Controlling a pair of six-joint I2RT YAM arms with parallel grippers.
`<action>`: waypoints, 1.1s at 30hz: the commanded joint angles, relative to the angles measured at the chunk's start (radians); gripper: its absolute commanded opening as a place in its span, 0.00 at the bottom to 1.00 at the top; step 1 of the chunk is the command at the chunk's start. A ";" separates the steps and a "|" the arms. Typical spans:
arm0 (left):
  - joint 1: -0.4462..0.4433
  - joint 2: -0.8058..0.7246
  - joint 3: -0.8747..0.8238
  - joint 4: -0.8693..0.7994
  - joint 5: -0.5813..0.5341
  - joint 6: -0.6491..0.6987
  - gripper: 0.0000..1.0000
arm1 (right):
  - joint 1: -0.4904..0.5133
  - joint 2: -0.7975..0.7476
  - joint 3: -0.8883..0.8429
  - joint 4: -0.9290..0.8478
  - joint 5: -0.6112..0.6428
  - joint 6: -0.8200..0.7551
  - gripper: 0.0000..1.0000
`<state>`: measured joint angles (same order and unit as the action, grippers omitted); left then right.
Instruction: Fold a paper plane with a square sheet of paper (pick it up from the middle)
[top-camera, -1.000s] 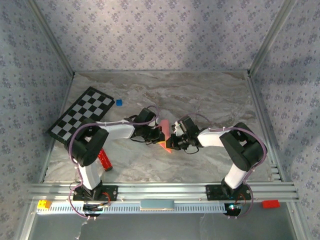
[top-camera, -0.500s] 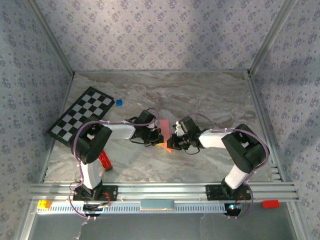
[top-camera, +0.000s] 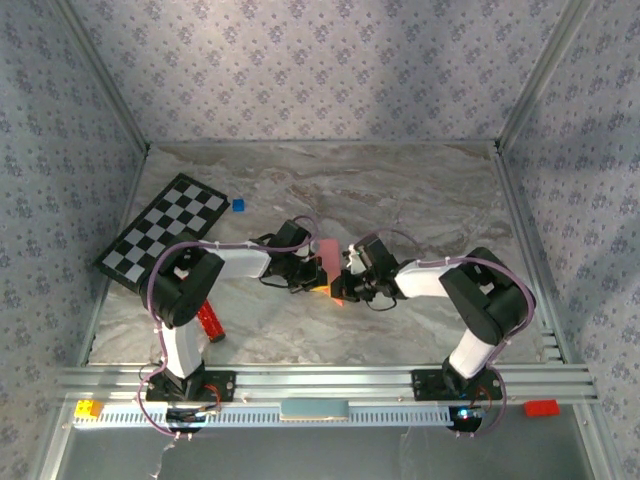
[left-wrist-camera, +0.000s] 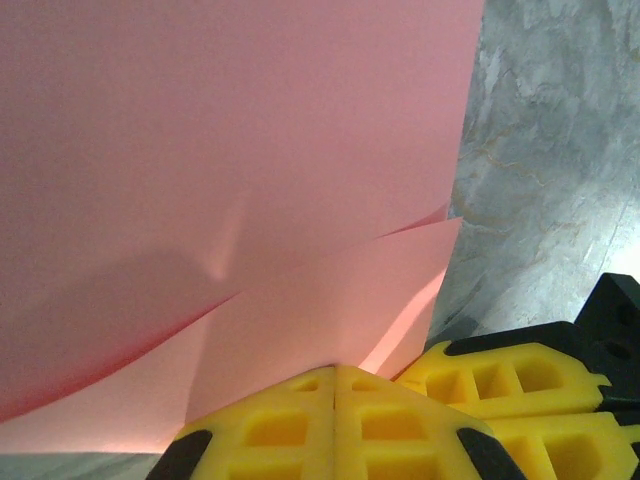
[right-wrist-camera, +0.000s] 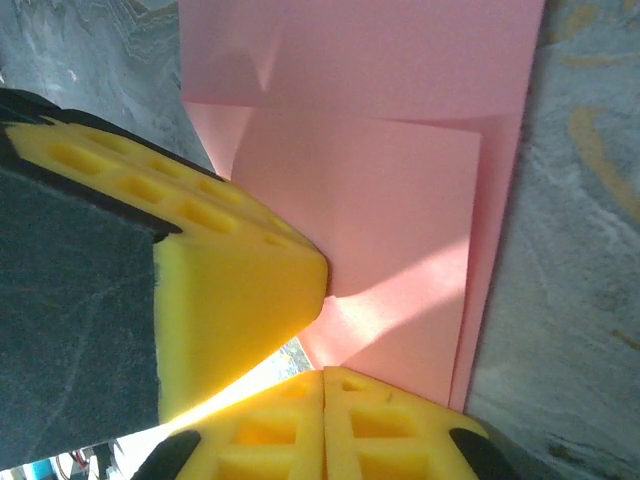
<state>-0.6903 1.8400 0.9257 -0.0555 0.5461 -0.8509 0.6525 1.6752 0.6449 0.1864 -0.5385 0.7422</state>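
The square sheet of paper (top-camera: 330, 252) is in the middle of the frame, partly folded, with its flaps overlapping. The left tool (top-camera: 314, 273) is pressed tight on its left edge. The right tool (top-camera: 346, 284) is pressed tight on its right edge. The two tools almost touch. The bench (top-camera: 430, 190) has wide bare room at upper right. The checkerboard (top-camera: 165, 232), blue cube (top-camera: 238, 205) and red bar (top-camera: 210, 320) sit well apart at left.

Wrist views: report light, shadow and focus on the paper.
Left wrist: paper sharp, soft shadow under its upper layer, backlit glow beside the jaws. Right wrist: bright patch across the lower fold, glare below the near jaw, table slightly soft.
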 joint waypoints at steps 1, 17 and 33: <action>0.016 0.022 -0.034 -0.051 -0.048 -0.007 0.00 | 0.002 -0.009 -0.046 -0.044 0.023 0.012 0.08; 0.029 0.007 -0.050 -0.040 -0.041 -0.025 0.00 | 0.003 -0.206 -0.073 -0.191 0.065 -0.058 0.11; 0.009 -0.218 -0.060 -0.073 -0.142 -0.047 0.21 | 0.029 -0.218 0.007 -0.189 0.262 0.006 0.30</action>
<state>-0.6853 1.6760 0.8665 -0.0696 0.4583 -0.9169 0.6670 1.4452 0.6209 0.0029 -0.3069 0.7376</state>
